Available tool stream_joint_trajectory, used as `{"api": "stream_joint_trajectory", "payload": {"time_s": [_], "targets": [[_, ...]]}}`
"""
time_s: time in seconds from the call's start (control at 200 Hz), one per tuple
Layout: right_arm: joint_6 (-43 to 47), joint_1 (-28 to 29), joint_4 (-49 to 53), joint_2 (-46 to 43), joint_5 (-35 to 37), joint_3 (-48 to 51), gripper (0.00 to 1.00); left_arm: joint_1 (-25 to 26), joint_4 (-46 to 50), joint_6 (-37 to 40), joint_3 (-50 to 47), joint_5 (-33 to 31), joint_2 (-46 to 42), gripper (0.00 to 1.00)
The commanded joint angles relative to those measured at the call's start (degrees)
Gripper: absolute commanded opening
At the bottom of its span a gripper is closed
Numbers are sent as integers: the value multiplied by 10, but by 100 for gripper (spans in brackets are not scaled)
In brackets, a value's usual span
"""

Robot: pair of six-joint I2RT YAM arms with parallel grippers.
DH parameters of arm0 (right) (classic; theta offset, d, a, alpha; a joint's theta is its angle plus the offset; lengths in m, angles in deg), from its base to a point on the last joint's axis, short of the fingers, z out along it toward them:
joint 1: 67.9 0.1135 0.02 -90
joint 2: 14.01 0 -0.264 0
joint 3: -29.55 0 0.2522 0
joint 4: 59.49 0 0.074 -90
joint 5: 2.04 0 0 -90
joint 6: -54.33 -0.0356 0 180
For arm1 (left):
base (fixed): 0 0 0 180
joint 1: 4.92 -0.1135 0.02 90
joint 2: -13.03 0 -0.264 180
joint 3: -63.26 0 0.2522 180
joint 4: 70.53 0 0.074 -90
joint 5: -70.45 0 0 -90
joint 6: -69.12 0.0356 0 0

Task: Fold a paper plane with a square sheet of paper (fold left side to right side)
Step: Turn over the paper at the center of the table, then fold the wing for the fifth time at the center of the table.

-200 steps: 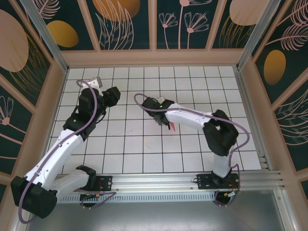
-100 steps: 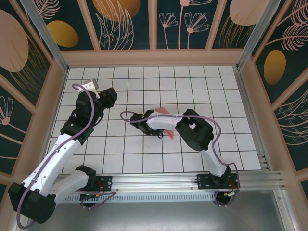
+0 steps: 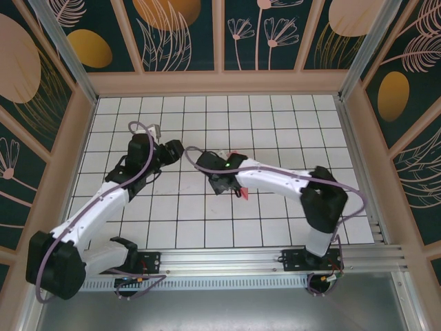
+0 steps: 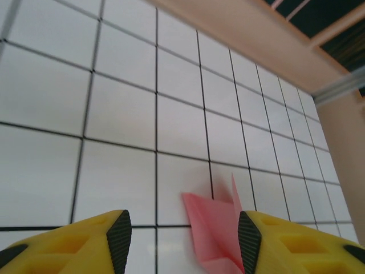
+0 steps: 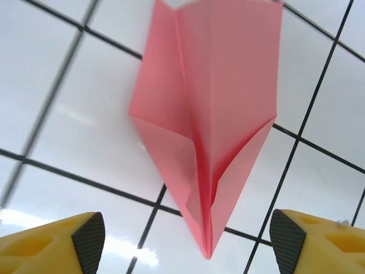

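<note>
hovering above the paper plane [image 5: 211, 114], the right gripper [image 5: 188, 237] stands wide apart, holding nothing; the plane lies on the tiled table [image 4: 120, 114], nose at 6 o'clock. the left gripper [image 4: 184, 234] (also apart, empty) has it at 5 o'clock. best to press along the centre ridge, evenly.

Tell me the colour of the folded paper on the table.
Salmon pink, plain and unmarked. The paper plane shows best in the right wrist view.
</note>
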Motion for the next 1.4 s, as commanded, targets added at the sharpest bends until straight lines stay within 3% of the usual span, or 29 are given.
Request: {"api": "stream_joint_trajectory", "payload": {"time_s": [0.0,0.245,0.42,0.696,1.396], "targets": [[-9,-40,-52,-72,-59,47,80,14,-80,-43,-11,113,39,56],[-44,-201,-153,-207,-128,180,80,113,-102,-133,19,137,154,57],[-51,-263,-166,-240,-122,231,80,177,-111,-184,42,126,223,61],[-51,-285,-190,-262,-128,277,80,228,-116,-214,105,119,329,64],[-47,-302,-205,-294,-126,318,80,234,-60,-208,201,90,470,59]]}}
